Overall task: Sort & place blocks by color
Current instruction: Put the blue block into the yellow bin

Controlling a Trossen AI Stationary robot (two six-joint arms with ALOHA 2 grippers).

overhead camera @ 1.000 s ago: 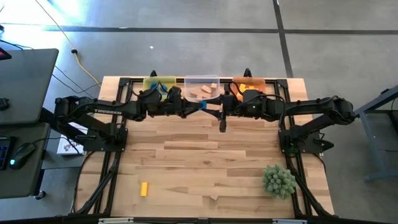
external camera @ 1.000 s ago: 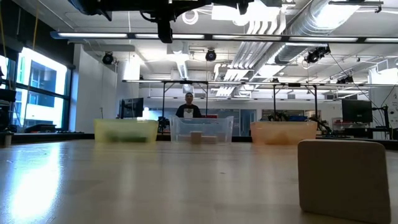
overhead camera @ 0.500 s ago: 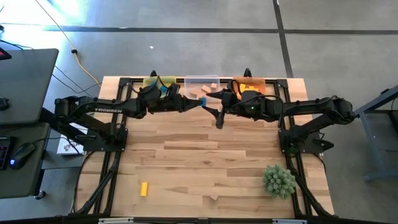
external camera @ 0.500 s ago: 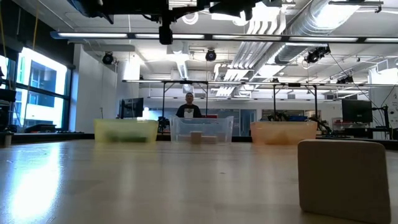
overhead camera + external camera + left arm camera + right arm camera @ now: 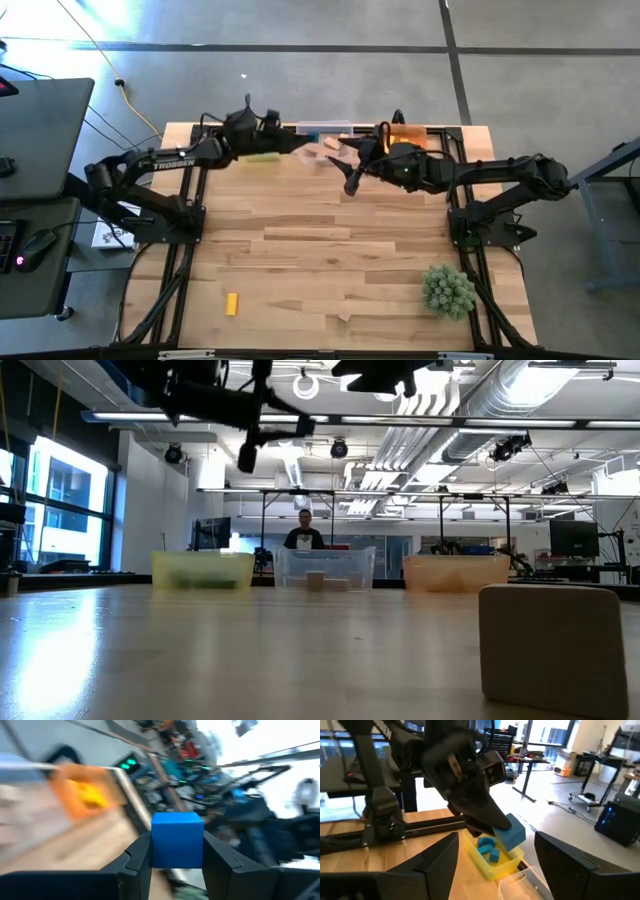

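Nearest the front edge of the pale wooden table lay a small yellow wooden bar at the left, a plain tan wooden block near the middle, and a spiky green plant ball at the right, with a wide stretch of bare planks behind them. Along the far edge stood three plastic bins: a yellow bin holding blue blocks, a clear bin holding tan pieces, and an orange bin holding something yellow. Above the left part of the clear bin the left gripper was clamped on a blue wooden cube. The right gripper hung beside the clear bin, fingers spread wide and holding nothing. Beyond the table a person stood in the room.
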